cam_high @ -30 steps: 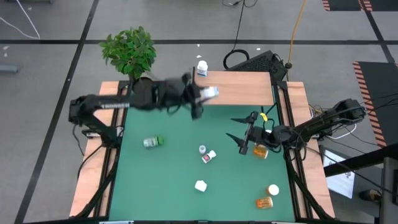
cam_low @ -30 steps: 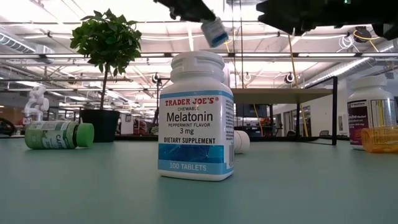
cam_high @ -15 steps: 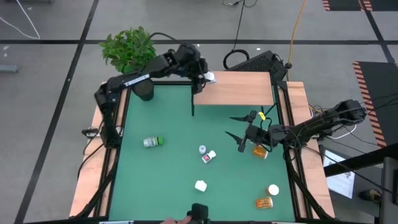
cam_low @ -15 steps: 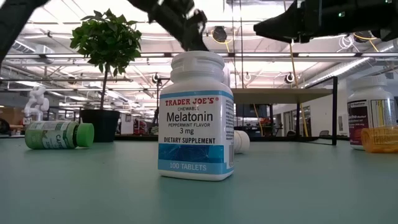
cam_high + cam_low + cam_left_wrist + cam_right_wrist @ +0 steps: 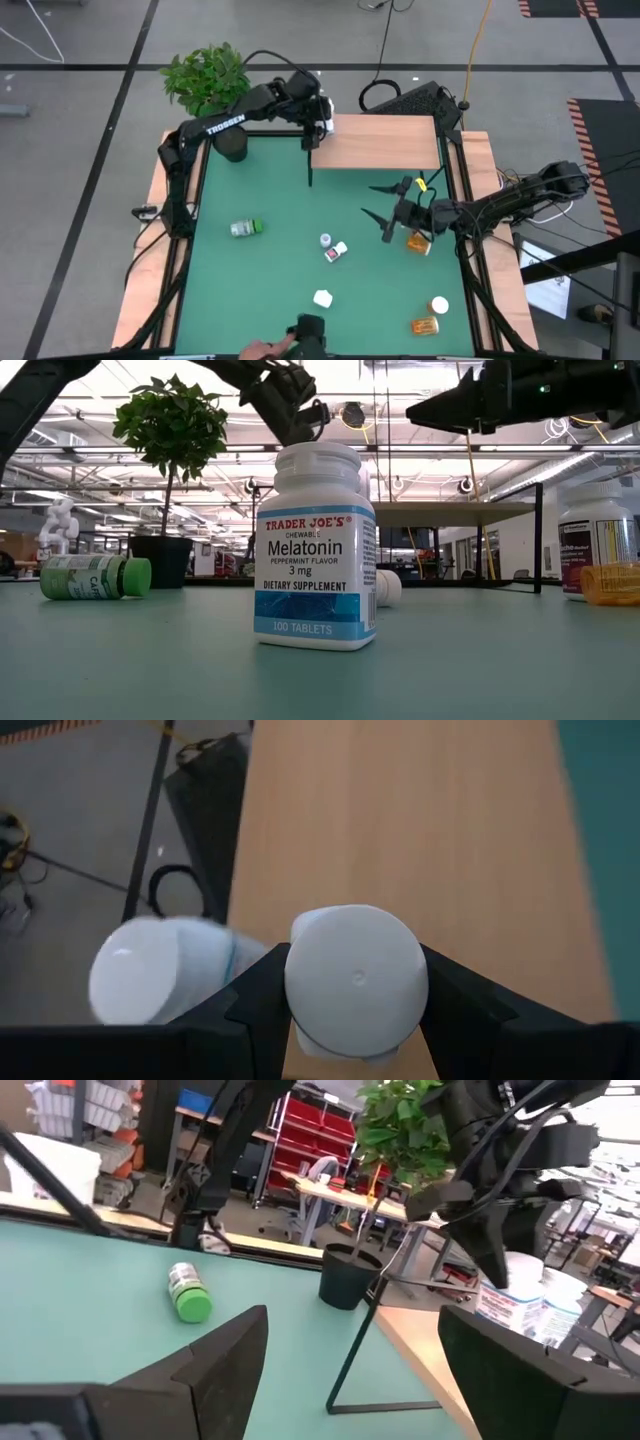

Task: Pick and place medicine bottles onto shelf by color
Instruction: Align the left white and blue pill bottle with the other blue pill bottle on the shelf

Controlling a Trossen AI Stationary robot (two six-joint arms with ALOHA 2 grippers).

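My left gripper (image 5: pixel 319 120) is over the far left corner of the light-wood shelf (image 5: pixel 385 142), shut on a white bottle (image 5: pixel 357 982). A second white bottle (image 5: pixel 150 982) stands right beside it on the shelf. My right gripper (image 5: pixel 390 216) is open and empty above the green mat, next to an amber bottle (image 5: pixel 418 242) lying on the mat. A green-capped bottle (image 5: pixel 245 228) lies on its side at the mat's left. Two small bottles (image 5: pixel 331 246) sit mid-mat. A white Melatonin bottle (image 5: pixel 316 545) stands near the front. My left gripper pinches the white bottle between its two fingers (image 5: pixel 258 1000), one on each side just below the cap (image 5: pixel 357 970). The fingers come from above, pointing down. The bottle is upright, cap up, over the shelf board; whether its base touches the board I cannot tell.
A potted plant (image 5: pixel 210 82) stands at the far left corner. A white-capped bottle (image 5: pixel 439 305) and an amber bottle (image 5: pixel 425 325) sit at the near right. A person's hand (image 5: pixel 262 350) with a dark object shows at the near edge.
My left gripper has carried the white bottle from above the mat toward the far edge, to the shelf's far left corner, and the bottle has turned from tilted to upright. A person's hand has come in at the near edge.
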